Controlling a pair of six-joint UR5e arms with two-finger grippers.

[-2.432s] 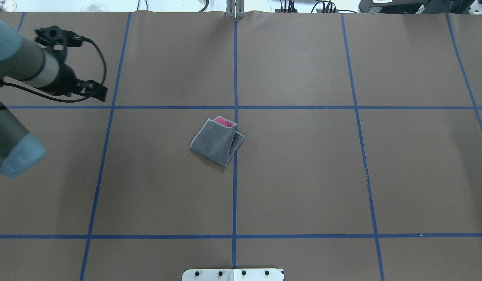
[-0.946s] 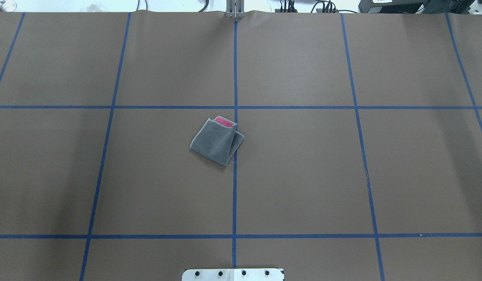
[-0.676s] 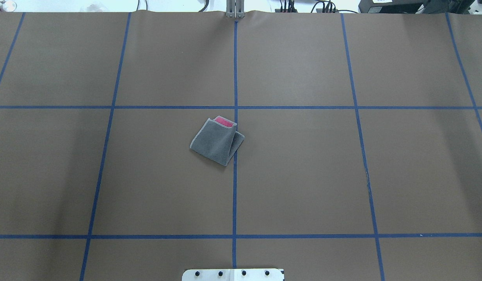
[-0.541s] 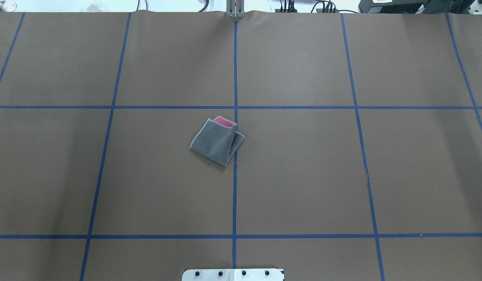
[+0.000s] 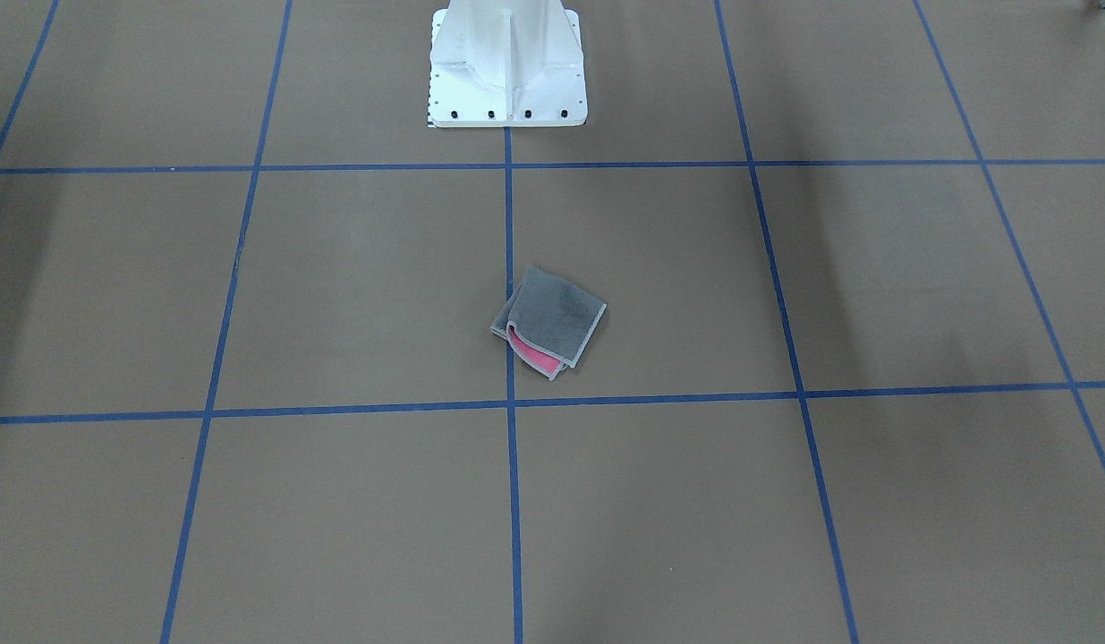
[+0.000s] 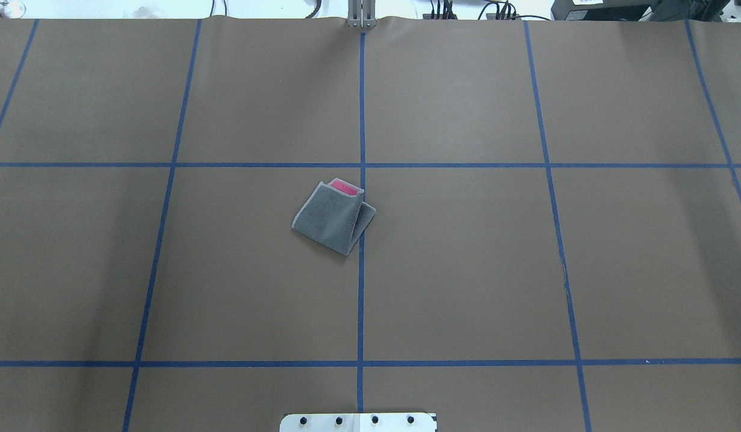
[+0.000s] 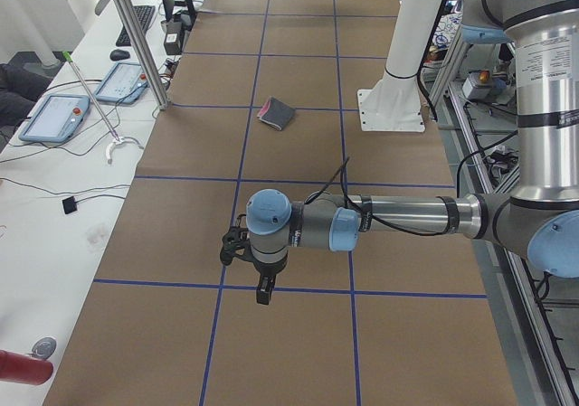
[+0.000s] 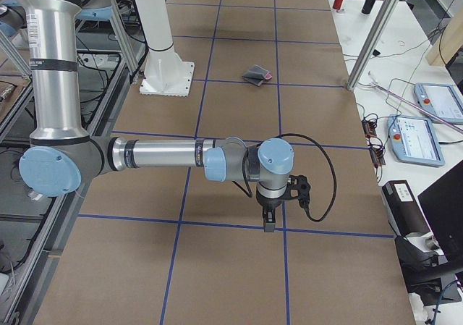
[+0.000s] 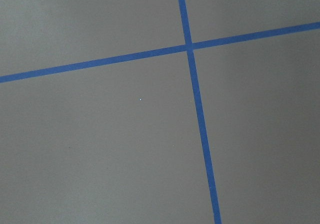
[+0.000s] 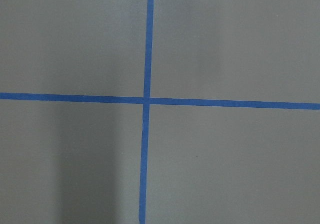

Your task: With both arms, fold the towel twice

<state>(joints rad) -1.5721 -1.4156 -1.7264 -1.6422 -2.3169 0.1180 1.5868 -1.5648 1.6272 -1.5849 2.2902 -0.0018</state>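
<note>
The towel [image 6: 333, 217] lies folded into a small square near the table's middle, dark grey face up, with a pink strip showing at its far edge. It also shows in the front view [image 5: 549, 320], the left view [image 7: 276, 113] and the right view [image 8: 256, 74]. Neither arm touches it. My left gripper [image 7: 262, 293] hangs over the table's left end, far from the towel. My right gripper [image 8: 268, 222] hangs over the right end. I cannot tell whether either is open. Both wrist views show only brown table and blue tape.
The white bolted pedestal [image 5: 507, 72] stands at the robot's edge of the table [image 6: 358, 422]. Blue tape lines grid the brown surface [image 6: 466, 270]. A metal post [image 7: 136, 40] and a side bench with tablets [image 7: 54, 117] lie beyond the far edge.
The left arm, at the overhead view's left edge 2.4 s ago, has drawn out of that view. The towel has not moved.
</note>
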